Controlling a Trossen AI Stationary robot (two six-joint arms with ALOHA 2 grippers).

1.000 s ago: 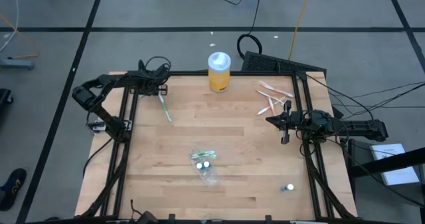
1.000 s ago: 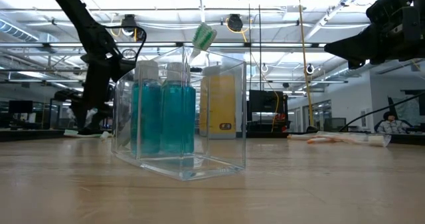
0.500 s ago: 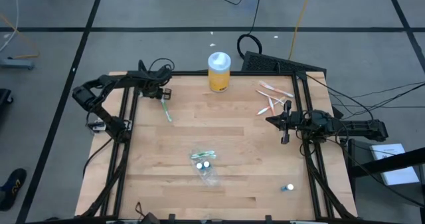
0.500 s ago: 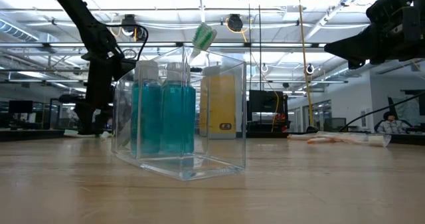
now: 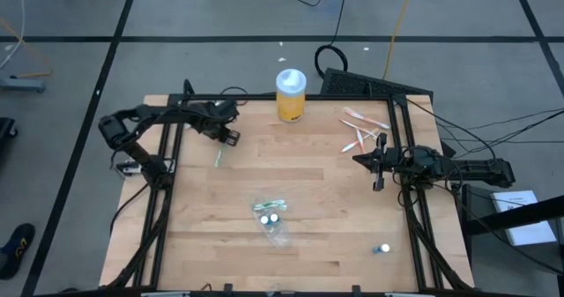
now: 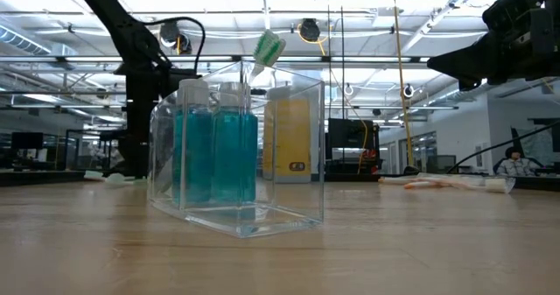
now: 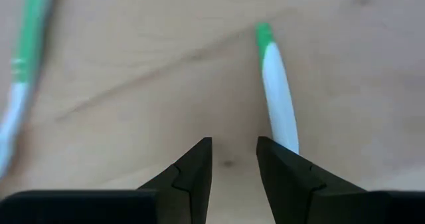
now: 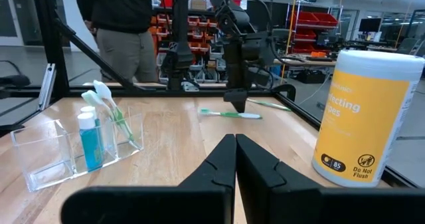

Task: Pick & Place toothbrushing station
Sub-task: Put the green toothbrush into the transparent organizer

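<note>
Jaws of the left gripper stand partly apart and empty, above the worktop's far-left corner. From above, the right gripper waits pinched shut by the right edge. The toothbrushing station sits mid-worktop toward the near edge, well apart from both. The left gripper seems slightly nearer. The station's long axis runs roughly far to near, a little slanted. At table height it stands upright with its mouth up, holding blue bottles. The left wrist view shows a green toothbrush just beyond the fingers and another at the left edge. The right wrist view shows the station off to one side.
</note>
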